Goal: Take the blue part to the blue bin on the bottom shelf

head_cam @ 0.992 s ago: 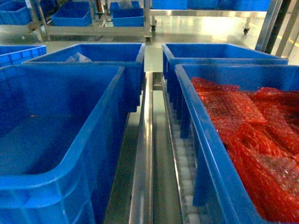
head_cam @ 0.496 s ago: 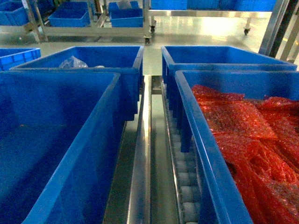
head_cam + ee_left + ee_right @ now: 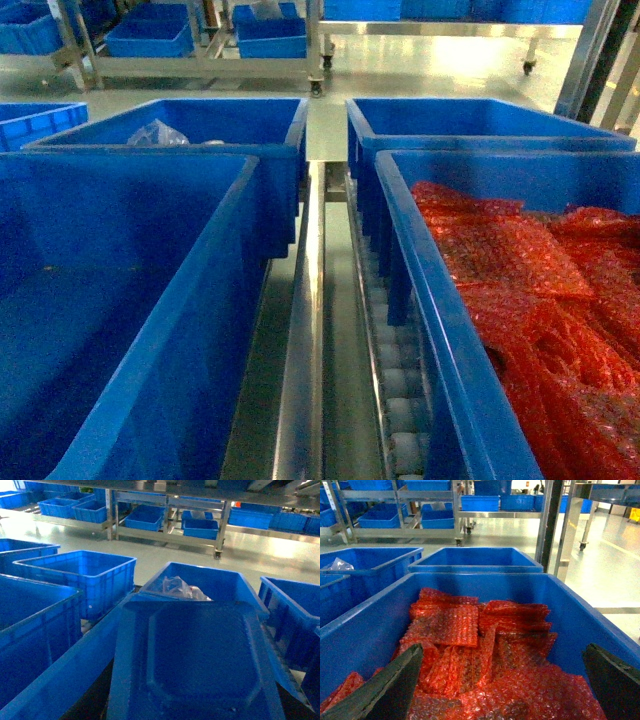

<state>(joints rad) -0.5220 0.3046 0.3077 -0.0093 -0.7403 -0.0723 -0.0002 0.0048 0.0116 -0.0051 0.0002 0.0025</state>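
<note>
Hanging over a blue bin (image 3: 365, 630) of red bubble-wrap packets (image 3: 485, 650), the right gripper (image 3: 500, 692) is seen spread wide; the left gripper's state cannot be told.

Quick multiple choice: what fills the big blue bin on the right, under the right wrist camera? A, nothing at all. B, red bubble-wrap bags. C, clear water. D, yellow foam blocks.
B: the right-hand blue bin holds a heap of red bubble-wrap bags, and the right gripper's two dark fingers stand wide apart above it.
</note>
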